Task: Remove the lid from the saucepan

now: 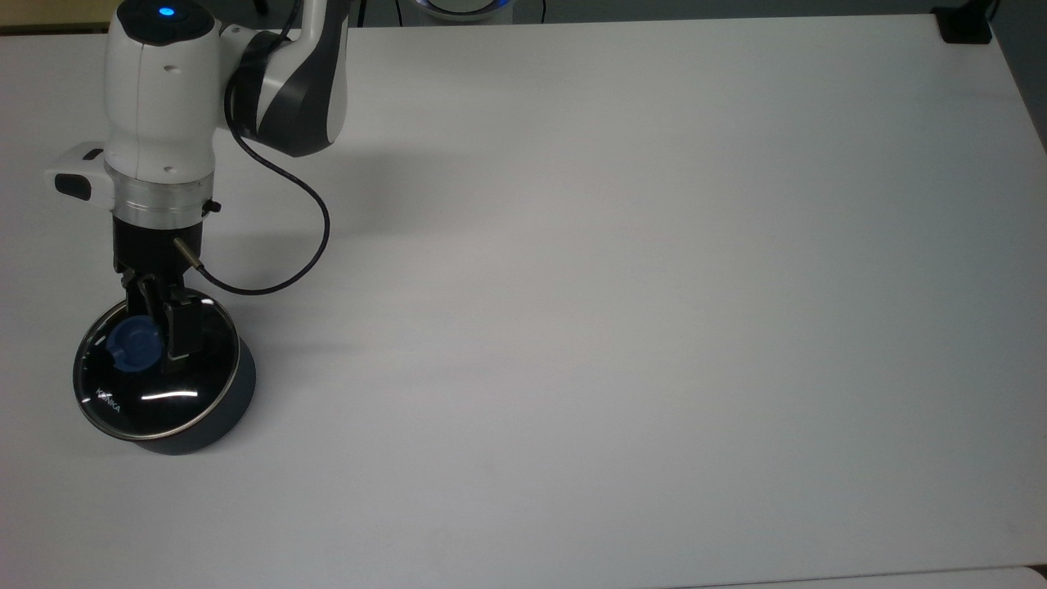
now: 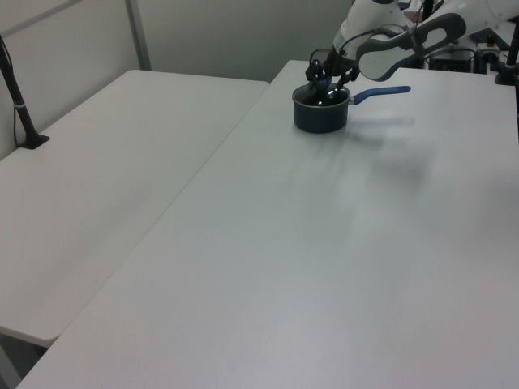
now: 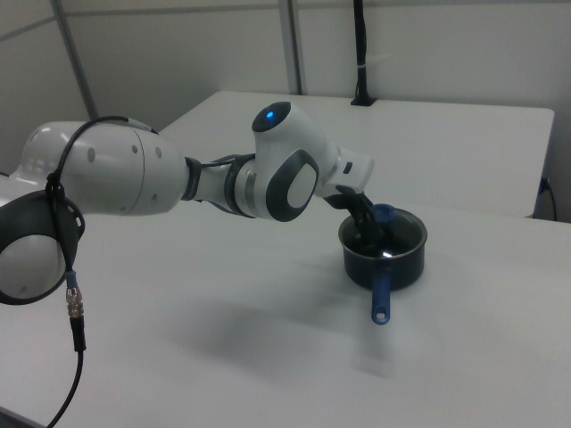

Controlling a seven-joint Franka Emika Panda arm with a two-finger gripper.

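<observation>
Lid (image 1: 155, 372) first: in the top view it's sitting flat on the saucepan (image 1: 217, 421), way over at the top view's left edge of the white table (image 1: 613, 286). My gripper (image 1: 159, 331) hangs right above the glass, and the blue knob (image 1: 132, 347) sits just to the top view's left of the finger (image 1: 181, 331) I can see best. The fingers look spread apart with nothing in them, and the knob doesn't look centred between them. That's my worry here: if I pinch now I could catch the knob on one side only, and it'd squirt out or tip the lid on its rim.

Left view: the saucepan (image 2: 321, 111) is far off on the table (image 2: 324, 243), the handle (image 2: 383, 93) pointing to the left view's right, and my gripper (image 2: 324, 74) is down over the pan mouth. Honestly can't judge height over the glass from here. Coming down too low means a fingertip pressing on glass, which I'd rather not.

Right view: the knob (image 3: 384, 214) pokes up beside my gripper (image 3: 364, 217), and the pan (image 3: 385, 254) has its handle (image 3: 381, 292) pointing toward the camera. The pan is small and probably light, so a crooked pull could drag the whole thing along or swing that handle round instead of freeing the lid (image 3: 400, 230).
</observation>
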